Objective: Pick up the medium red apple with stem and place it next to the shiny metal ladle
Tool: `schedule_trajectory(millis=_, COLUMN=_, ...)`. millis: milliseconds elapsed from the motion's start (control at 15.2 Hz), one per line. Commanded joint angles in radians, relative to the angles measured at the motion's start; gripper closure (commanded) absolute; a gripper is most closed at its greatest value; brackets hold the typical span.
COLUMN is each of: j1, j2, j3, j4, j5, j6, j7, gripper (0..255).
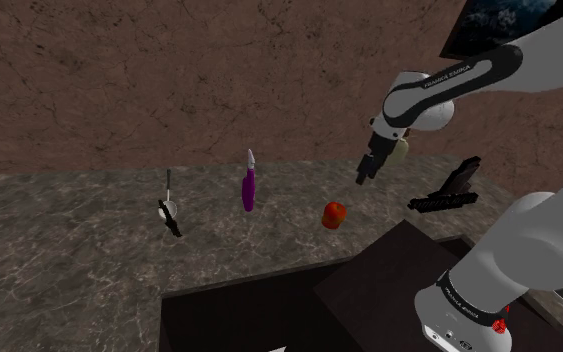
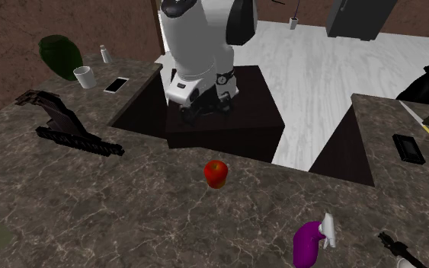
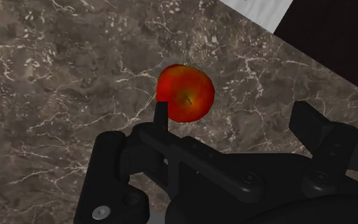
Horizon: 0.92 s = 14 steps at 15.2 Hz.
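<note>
Wrist view: one red apple (image 3: 185,93) on the marbled counter (image 3: 56,76), two fingers (image 3: 162,114) spread apart, empty.

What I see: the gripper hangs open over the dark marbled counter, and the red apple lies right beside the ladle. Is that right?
Not the last part. In the shoulder view the apple lies apart from the ladle, with the purple spray bottle between them. The gripper does hang open over the dark marbled counter.
</note>
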Motion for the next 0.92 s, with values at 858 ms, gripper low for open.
schedule_trajectory(millis=858, j1=0.002, j2=0.553, j3=0.03, j4=0.135, j5=0.553, j6=0.248, j7=-0.485, gripper=0)
